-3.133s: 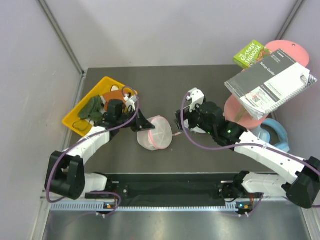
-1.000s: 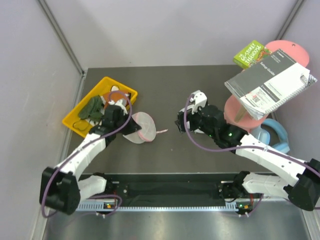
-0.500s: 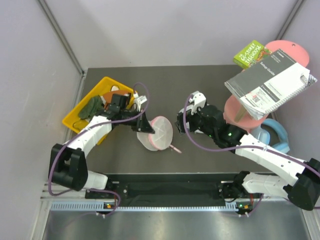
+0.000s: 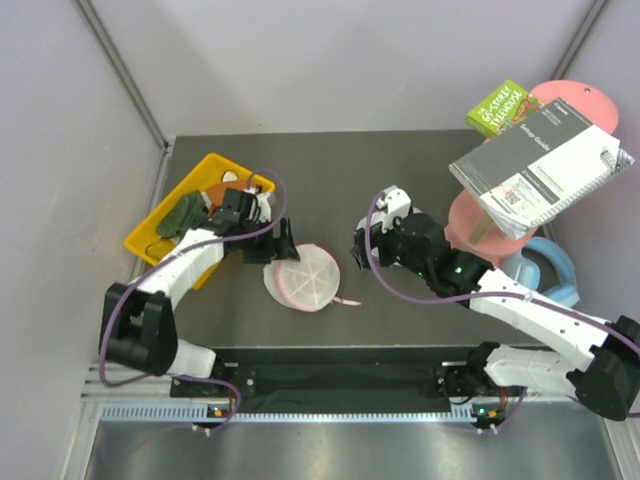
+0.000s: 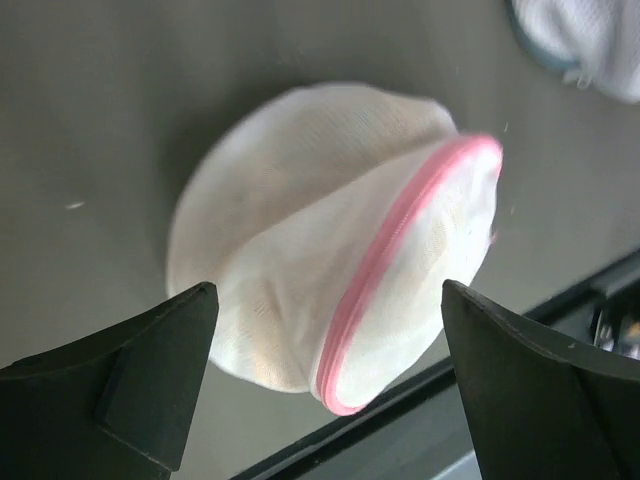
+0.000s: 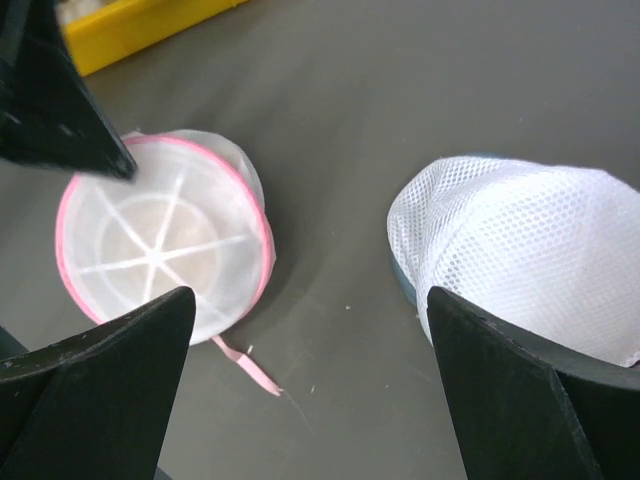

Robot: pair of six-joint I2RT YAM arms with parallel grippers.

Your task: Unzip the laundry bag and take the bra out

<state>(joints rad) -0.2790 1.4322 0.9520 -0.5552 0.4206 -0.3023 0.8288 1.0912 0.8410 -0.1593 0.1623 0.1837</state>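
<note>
Laundry bag (image 4: 302, 283) lying on the table (image 4: 330, 180) just beside the left gripper (image 4: 281, 241), whose jaws stand wide, grasping nothing; right gripper (image 4: 362, 250) likewise spread and empty; mesh probably light, soft, crushable; the pink rim (image 5: 390, 250) likely offers the firmest hold

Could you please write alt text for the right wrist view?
A round white mesh laundry bag with a pink rim lies on the table, a plain white mesh dome to its right. The open right gripper frames the bottom corners; a yellow tray shows top left.
</note>
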